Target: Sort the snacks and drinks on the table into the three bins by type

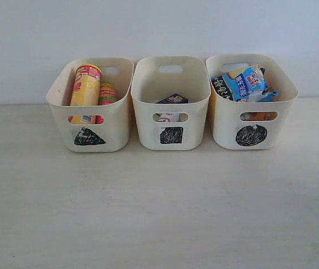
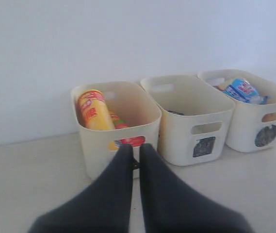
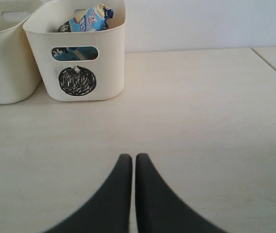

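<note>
Three cream bins stand in a row at the back of the table. The triangle bin [image 1: 64,98] holds the yellow chip tube [image 1: 86,85] and the pink chip tube [image 1: 107,93]. The square bin [image 1: 195,120] holds the dark purple carton [image 1: 172,99] and the red-and-white item [image 1: 168,117], seen through the handle hole. The circle bin [image 1: 285,112] holds the blue-white bag [image 1: 247,83], the black bag [image 1: 221,87] and the orange bag [image 1: 259,116]. Neither arm shows in the exterior view. My left gripper [image 2: 135,148] is shut and empty, in front of the triangle bin [image 2: 99,150]. My right gripper [image 3: 130,158] is shut and empty over bare table.
A pale wall rises behind the bins. In the right wrist view the table's surface [image 3: 201,111] stretches right of the circle bin [image 3: 108,58], with a seam or edge [image 3: 272,68] at the far right.
</note>
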